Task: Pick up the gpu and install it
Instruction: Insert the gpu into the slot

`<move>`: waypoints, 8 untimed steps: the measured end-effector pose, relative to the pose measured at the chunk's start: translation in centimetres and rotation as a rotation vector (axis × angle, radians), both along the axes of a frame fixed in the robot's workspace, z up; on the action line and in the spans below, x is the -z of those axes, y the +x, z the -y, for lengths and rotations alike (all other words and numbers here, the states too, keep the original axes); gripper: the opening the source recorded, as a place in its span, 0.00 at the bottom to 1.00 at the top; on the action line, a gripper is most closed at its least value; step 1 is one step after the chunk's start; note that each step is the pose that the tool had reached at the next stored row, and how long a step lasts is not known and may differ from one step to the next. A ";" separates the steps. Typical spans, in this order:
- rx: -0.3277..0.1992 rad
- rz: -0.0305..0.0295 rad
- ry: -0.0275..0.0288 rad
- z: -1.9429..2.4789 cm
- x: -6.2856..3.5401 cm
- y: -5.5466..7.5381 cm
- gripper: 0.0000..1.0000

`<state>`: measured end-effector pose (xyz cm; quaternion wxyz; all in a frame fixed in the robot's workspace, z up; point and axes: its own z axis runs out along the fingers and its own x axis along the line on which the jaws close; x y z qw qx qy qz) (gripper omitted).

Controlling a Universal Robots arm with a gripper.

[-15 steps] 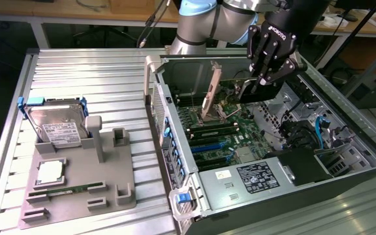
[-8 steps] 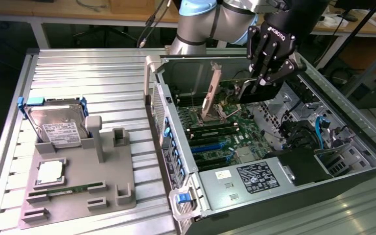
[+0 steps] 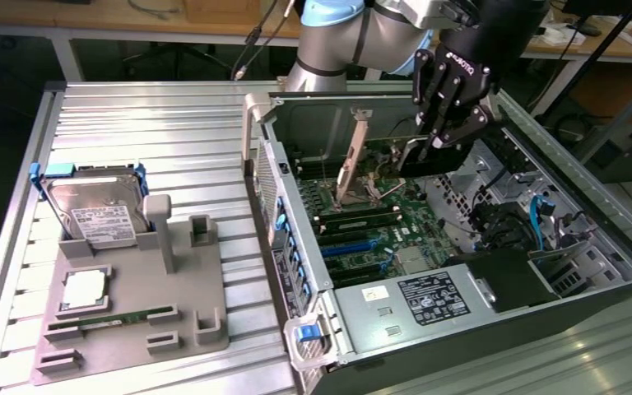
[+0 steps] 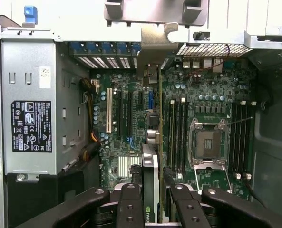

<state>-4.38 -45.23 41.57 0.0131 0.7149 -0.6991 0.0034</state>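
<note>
Arm (image 3: 332,41) reaching down, end effector (image 3: 434,148) gripping

green gpu (image 4: 151,176) with silver bracket (image 4: 152,47)

I see a ribbed metal table (image 3: 151,123) carrying a grey fixture plate (image 3: 184,280) and, just beside it, an open computer case (image 3: 267,177), seemingly lying on its side.

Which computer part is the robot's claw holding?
The gpu, clamped in the gripper inside the case; the hard drive and memory stick sit outside on the grey holder.
</note>
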 end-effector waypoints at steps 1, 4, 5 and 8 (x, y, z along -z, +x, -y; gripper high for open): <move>0.002 0.0002 0.0000 0.00 0.08 0.0 0.27; 0.014 0.0007 -0.0001 0.00 0.40 0.0 0.27; 0.016 0.0007 0.0000 0.00 0.45 0.0 0.27; 0.019 0.0007 -0.0002 0.00 0.52 0.0 0.27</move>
